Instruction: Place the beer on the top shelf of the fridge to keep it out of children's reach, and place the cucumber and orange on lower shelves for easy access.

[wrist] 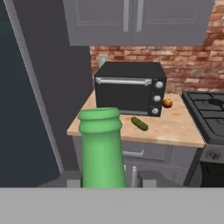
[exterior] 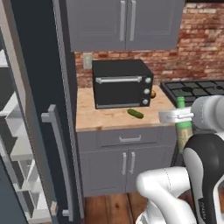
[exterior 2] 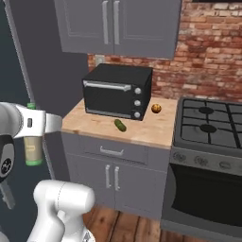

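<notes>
My gripper (wrist: 109, 178) is shut on the beer (wrist: 101, 146), whose green neck rises close in the hand view. The beer (exterior: 183, 127) hangs upright off the counter's front right, and the beer (exterior 2: 32, 147) shows its olive label below my hand. The cucumber (exterior: 135, 113) lies on the wooden counter in front of the oven; the same cucumber (exterior 2: 120, 125) (wrist: 139, 123) shows in the other views. The orange (exterior: 152, 93) (exterior 2: 156, 108) (wrist: 167, 103) sits by the oven's right side. The fridge (exterior: 39, 87) stands at the left with its door open and pale shelves (exterior: 19, 151) inside.
A black countertop oven (exterior: 121, 83) stands at the back of the counter (exterior: 105, 119). A gas stove (exterior 2: 208, 123) adjoins on the right. Grey cabinets (exterior: 124, 22) hang above, and drawers and doors sit below. The fridge's bar handle (exterior: 59, 162) juts toward me.
</notes>
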Available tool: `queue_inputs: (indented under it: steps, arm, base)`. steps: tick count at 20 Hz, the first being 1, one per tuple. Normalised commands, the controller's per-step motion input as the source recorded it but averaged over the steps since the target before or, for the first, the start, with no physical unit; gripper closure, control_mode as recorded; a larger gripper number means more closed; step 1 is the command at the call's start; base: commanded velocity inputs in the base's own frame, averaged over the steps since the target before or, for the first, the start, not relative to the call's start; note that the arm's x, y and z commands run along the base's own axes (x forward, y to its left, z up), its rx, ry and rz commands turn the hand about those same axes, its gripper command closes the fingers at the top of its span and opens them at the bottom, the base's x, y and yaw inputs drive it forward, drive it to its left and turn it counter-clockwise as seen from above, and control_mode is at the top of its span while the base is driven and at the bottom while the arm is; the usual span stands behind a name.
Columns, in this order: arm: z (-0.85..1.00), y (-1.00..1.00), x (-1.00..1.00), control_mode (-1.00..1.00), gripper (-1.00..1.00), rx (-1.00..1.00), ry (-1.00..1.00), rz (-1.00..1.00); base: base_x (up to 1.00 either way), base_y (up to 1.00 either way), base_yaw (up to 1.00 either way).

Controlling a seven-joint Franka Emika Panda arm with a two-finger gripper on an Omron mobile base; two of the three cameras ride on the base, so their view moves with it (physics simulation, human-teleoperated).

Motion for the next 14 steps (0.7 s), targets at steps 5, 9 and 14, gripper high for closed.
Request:
queue_inputs:
  steps: [5,9,14]
  arm:
    - [0.0,0.0,0.0,1.0,1.0,0.0,0.0,0.0]
    - [0.0,0.0,0.0,1.0,1.0,0.0,0.0,0.0]
    - [0.0,0.0,0.0,1.0,1.0,0.0,0.0,0.0]
  base:
    - [-0.53,0.52,0.02]
    - [-0.5,0.59,0.02]
    - [-0.44,0.67,0.03]
